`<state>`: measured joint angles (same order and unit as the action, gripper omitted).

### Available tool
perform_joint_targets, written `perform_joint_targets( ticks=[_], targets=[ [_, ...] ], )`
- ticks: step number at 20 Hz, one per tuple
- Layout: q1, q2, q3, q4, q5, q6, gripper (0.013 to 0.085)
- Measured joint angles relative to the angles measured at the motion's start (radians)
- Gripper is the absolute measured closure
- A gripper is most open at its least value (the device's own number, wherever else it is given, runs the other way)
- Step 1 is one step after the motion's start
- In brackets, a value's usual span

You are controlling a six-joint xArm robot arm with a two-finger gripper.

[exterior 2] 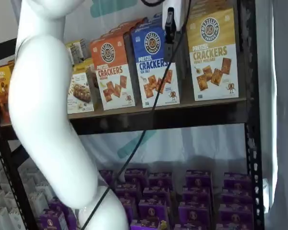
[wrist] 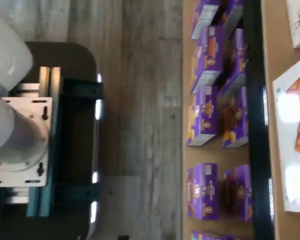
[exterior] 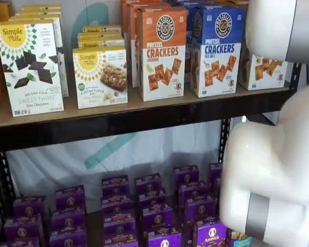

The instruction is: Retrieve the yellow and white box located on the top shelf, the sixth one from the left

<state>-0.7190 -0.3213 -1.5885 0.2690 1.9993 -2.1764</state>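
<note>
The yellow and white box stands upright at the right end of the top shelf, next to the blue crackers carton. In a shelf view only its white lower front shows beside the white arm, on the shelf board. My gripper hangs from the view's top edge, in front of the blue carton's upper right corner and just left of the yellow box. Only a white body and one black finger show, with a cable beside them, so I cannot tell whether it is open. It holds nothing that I can see.
An orange crackers carton and Simple Mills boxes stand further left on the top shelf. Several purple boxes fill the lower shelf and show in the wrist view. The white arm stands before the shelves. A black upright borders the right end.
</note>
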Motion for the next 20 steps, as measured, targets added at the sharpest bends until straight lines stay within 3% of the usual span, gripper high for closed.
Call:
perform_joint_targets(
  ticks=[6, 10, 16, 20],
  targets=[
    [-0.082, -0.005, 0.011, 0.125, -0.053, -0.024, 0.013],
    [-0.139, -0.016, 0.029, 0.239, -0.105, -0.03, 0.013],
    [-0.186, -0.05, 0.086, 0.374, -0.199, -0.028, 0.013],
    [-0.191, -0.07, 0.124, 0.426, -0.278, -0.033, 0.013]
  ],
)
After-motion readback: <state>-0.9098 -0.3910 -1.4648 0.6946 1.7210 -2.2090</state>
